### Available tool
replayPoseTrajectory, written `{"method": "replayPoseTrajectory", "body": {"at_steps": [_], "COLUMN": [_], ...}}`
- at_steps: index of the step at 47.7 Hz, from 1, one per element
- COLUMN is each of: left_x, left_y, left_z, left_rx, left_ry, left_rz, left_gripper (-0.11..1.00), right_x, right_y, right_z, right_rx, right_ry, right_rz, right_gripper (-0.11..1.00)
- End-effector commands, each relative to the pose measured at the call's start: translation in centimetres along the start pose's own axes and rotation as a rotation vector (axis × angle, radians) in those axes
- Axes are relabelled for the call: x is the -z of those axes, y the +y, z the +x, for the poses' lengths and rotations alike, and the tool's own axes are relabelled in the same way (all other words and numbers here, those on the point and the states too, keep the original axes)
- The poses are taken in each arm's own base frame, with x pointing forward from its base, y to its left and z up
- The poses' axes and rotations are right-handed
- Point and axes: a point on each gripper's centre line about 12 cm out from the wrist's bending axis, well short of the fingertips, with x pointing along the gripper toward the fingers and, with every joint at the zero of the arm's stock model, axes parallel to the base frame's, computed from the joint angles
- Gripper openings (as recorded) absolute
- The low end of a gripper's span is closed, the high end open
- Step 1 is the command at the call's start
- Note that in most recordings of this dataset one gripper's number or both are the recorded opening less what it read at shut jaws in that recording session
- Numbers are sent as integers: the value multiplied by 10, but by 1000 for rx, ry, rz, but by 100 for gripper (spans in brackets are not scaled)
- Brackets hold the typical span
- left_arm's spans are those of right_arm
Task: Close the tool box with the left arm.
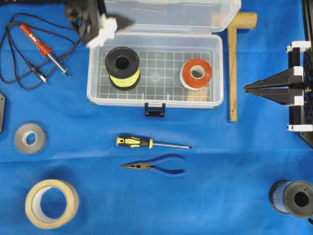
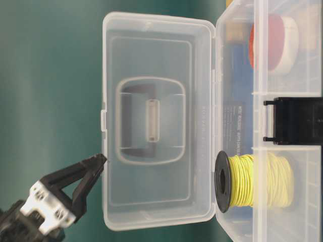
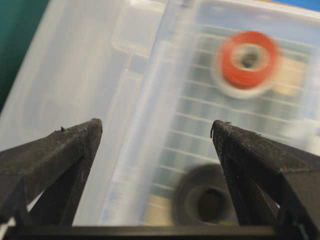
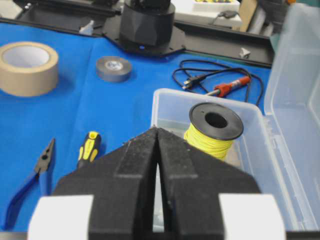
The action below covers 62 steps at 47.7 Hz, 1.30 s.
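Blue cloth [image 1: 220, 161] spread wide. Tool box [image 1: 155, 98] at top centre, lid [image 1: 171, 14] up, holding yellow wire spool [image 1: 122, 66] and orange tape roll [image 1: 196, 74]. Left gripper [image 1: 120, 23] spread wide beside the lid. Right gripper [image 1: 249, 88] pressed together, well apart. Wooden mallet [image 1: 233, 68] just beside the box; screwdriver [image 1: 146, 143], pliers [image 1: 156, 166] below.

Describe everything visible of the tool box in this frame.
The tool box is a large clear plastic case on the blue cloth, open, its hinged lid standing upright at the back with a handle moulded into it. A dark latch hangs at the front. On its grid-patterned floor sit a yellow wire spool and a red-and-white tape roll. The open left hand is by the lid's edge; contact is unclear.
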Motion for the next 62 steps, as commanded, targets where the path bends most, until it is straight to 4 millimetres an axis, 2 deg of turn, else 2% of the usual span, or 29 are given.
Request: {"method": "replayPoseTrajectory", "body": {"at_steps": [1,15,20,24,32,44,51,62], "left_x": [6,30,33,33,33,48,75,126], "left_y": [-18,-100,-118,-125,-119,-100,-91,-83], "left_z": [-4,-24,-34,-46,-70,-114,-131,-133], "left_rx": [39,212,258,283,291,286,279,270], "left_ry": [12,35,21,0,-80,-358,-501,-611], "left_rz": [-3,11,16,12,21,51,83,74], "left_gripper": [90,90,90,90,90,90,90,90], "right_x": [-8,-9,-10,-11,-12,-17,-19,-21], "right_y": [0,0,0,0,0,0,0,0], "right_z": [2,2,1,1,1,-1,-2,-4], "right_rx": [2,1,1,1,1,1,1,1], "right_ry": [-21,-23,-28,-32,-35,-60,-71,-84], "right_rz": [2,-11,-15,-17,-17,-17,-17,-17], "right_gripper": [0,0,0,0,0,0,0,0]}}
